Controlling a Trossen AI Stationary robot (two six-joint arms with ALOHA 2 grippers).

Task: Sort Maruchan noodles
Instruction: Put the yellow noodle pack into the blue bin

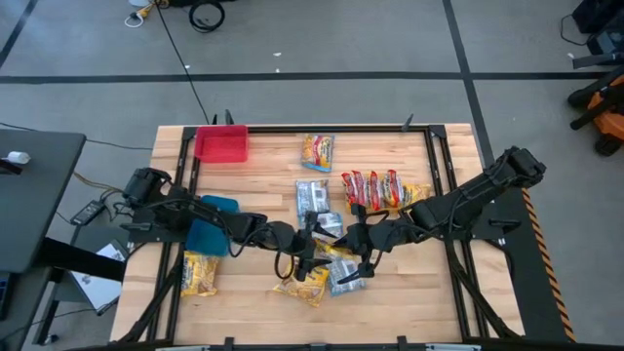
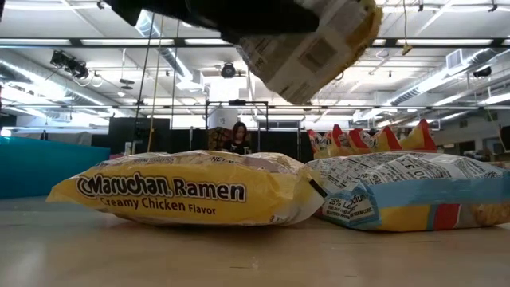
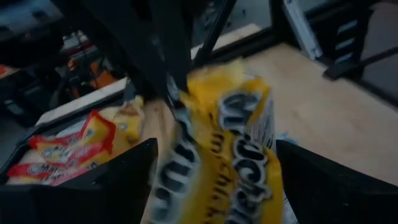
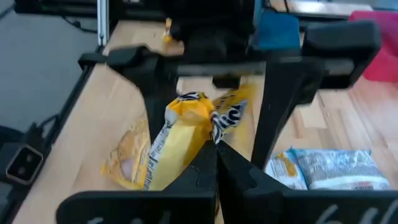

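Near the front edge of the tabletop, about midway along it, the high view shows both grippers meeting over a loose heap of noodle packets [image 1: 322,273]. The left gripper [image 1: 304,252] reaches in from the left side, the right gripper [image 1: 353,240] from the right. Other packets lie sorted: red ones [image 1: 372,189] toward the right, a yellow one [image 1: 200,274] near the front-left corner, a red bin [image 1: 221,144] at the back edge. With both arms this close, a collision looks possible if either moves before the other clears.

From table height, a yellow packet [image 2: 307,48] hangs tilted in the air above a Creamy Chicken packet [image 2: 187,198] and a silver-blue packet [image 2: 414,199] lying side by side. If it drops, it would likely land back on the unsorted heap.

The left wrist view shows the left gripper's fingers [image 3: 106,186] spread wide with the yellow packet [image 3: 230,149] between them, apparently not touching either. Closing off-centre could catch only a loose edge.

The right wrist view shows the right gripper [image 4: 214,146] with its jaws pressed together, pinching the crimped end of the yellow packet [image 4: 186,134]. That thin grip on slick plastic may slip, and releasing before the left fingers close would probably let the packet fall.
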